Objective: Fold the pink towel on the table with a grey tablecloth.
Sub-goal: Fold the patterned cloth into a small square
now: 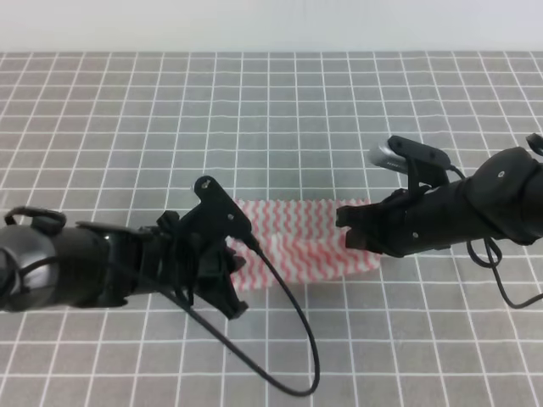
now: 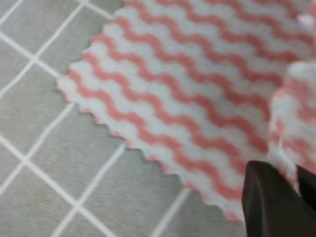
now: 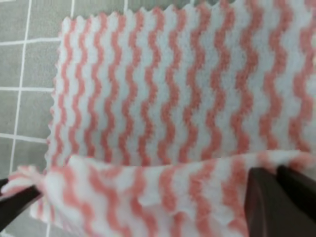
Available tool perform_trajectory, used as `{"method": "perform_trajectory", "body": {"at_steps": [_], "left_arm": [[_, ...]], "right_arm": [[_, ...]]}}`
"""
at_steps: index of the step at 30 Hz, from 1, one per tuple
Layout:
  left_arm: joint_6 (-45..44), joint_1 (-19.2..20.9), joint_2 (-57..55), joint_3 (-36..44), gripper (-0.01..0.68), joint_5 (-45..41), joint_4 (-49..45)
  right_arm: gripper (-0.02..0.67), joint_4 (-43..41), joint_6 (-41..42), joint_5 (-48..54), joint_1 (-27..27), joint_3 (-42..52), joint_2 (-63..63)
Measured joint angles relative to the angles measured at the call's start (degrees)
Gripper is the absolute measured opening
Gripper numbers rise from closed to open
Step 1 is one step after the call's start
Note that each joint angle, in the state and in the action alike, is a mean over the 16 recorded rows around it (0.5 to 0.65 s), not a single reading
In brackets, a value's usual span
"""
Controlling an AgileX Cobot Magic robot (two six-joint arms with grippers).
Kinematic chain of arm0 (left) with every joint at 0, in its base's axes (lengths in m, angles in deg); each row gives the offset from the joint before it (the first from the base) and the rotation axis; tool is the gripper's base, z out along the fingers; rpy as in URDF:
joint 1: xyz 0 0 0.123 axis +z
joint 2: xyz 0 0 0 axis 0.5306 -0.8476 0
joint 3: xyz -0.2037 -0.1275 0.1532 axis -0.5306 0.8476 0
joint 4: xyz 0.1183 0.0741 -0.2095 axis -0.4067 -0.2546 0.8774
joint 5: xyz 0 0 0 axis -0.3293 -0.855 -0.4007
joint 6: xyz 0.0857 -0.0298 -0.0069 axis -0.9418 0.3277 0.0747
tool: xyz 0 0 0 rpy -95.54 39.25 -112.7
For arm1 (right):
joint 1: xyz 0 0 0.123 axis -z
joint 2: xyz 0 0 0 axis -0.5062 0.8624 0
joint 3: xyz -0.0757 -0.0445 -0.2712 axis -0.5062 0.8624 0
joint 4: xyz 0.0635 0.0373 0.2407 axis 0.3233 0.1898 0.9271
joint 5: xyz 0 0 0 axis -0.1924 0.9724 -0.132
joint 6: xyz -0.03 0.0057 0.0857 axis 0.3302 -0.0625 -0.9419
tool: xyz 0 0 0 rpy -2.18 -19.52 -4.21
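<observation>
While both arms reach in low over the table with a grey tablecloth (image 1: 280,110), the pink towel (image 1: 310,242) lies between them on the white-gridded cloth, its pink and white zigzag stripes showing in the gap from one gripper to the other. At the towel's near left corner, the left gripper (image 1: 227,264) sits over the edge, a black cable looping from it down across the table toward the camera side. From the left wrist view, a dark finger (image 2: 269,202) fills the lower right corner with a raised fold of towel (image 2: 296,123) pressed against it; a second dark tip shows just beside it with fabric between, so this gripper is clamped on the towel edge. Ahead of and to the left of that finger the rest of the towel lies flat, its scalloped corner resting on the grey cloth (image 2: 44,113). At the opposite end, the right gripper (image 1: 355,231) covers the towel's right edge. Through the right wrist view, a lifted strip of towel (image 3: 148,192) stretches across just in front of the fingers, with one dark finger (image 3: 276,202) at the lower right gripping its end and another dark tip at the lower left touching the bunched end there; the jaws are closed on this raised hem. Beyond the strip, the towel spreads flat away from the gripper
</observation>
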Motion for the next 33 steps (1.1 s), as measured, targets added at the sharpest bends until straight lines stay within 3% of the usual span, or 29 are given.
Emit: {"method": "perform_trajectory", "body": {"at_steps": [33], "left_arm": [[0.0, 0.0, -5.0, -8.9, -0.001, 0.3, 0.5]], "right_arm": [[-0.015, 0.8, 0.1, 0.4, 3.2, -3.4, 3.4]]}}
